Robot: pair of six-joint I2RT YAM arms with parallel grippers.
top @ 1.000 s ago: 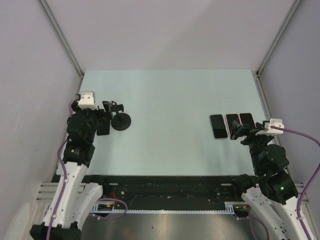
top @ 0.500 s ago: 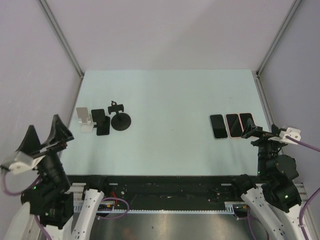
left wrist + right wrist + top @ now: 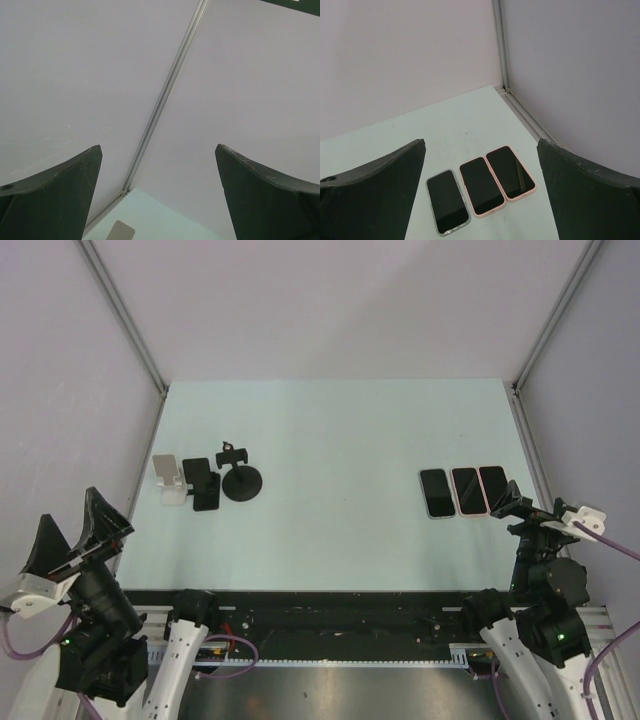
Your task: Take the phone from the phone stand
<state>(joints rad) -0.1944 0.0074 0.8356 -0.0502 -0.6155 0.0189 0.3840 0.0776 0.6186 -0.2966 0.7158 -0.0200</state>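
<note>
Evidently no phone rests on a stand: three lie flat, screens up, in a close row on the right side of the pale green table point(image 3: 330, 430). They are a dark phone in a clear case point(image 3: 447, 201), a middle phone in a pink case point(image 3: 481, 186) and a right-hand phone in a pink case point(image 3: 511, 172). Laid side by side like this, they read as a set-down spot kept well apart from the stands, so the task looks finished.

On the left side stand a white angled phone stand point(image 3: 170, 478), a black slab-shaped stand point(image 3: 203, 483) and a black round-based stand with a clamp on top point(image 3: 240, 480), grouped within the left arm's reach.

Both arms are raised at the near edge. The left pincer point(image 3: 157, 147) and right pincer point(image 3: 481, 142) are released, jaws spread wide, grasping nothing, probably parked clear of the work.

Only the overhead view shows all the stands. The right wrist view makes the case colours plain. The left wrist view faces the walls and a metal frame strip point(image 3: 165, 95), with just a table corner and part of a stand.
</note>
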